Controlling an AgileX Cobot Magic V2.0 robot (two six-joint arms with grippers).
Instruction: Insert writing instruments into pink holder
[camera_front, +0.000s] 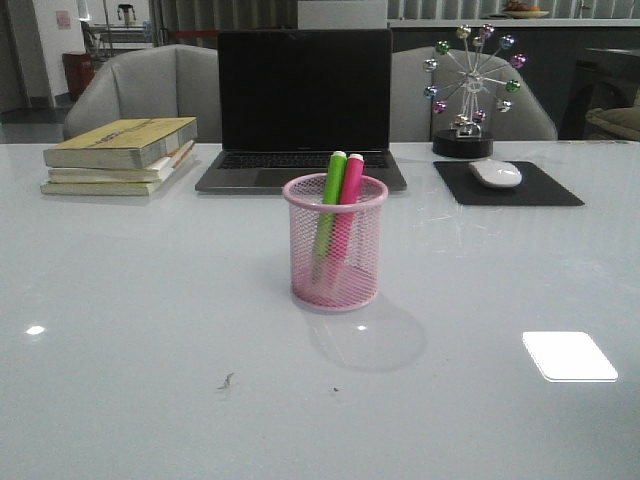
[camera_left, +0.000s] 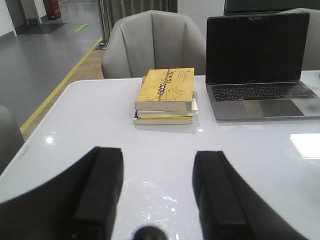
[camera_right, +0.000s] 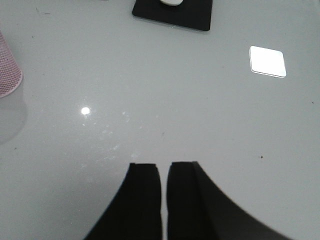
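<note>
The pink holder (camera_front: 335, 243) stands upright just in front of the laptop (camera_front: 303, 108), green marker (camera_front: 327, 214) and pink marker (camera_front: 346, 214) inside (caps above the rim). Left gripper (camera_left: 158, 192) partly open; right gripper (camera_right: 163, 197) nearly closed, empty, over bare table (camera_front: 130, 330).

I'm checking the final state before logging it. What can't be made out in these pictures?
- Front view: neither arm shows, so their positions are unknown.
- Front view: the marker bottoms are blurred by the holder mesh; whether they touch the base is unclear.
- Right wrist view: the holder is cut off by the frame edge.
- Left wrist view: holder out of frame.
</note>
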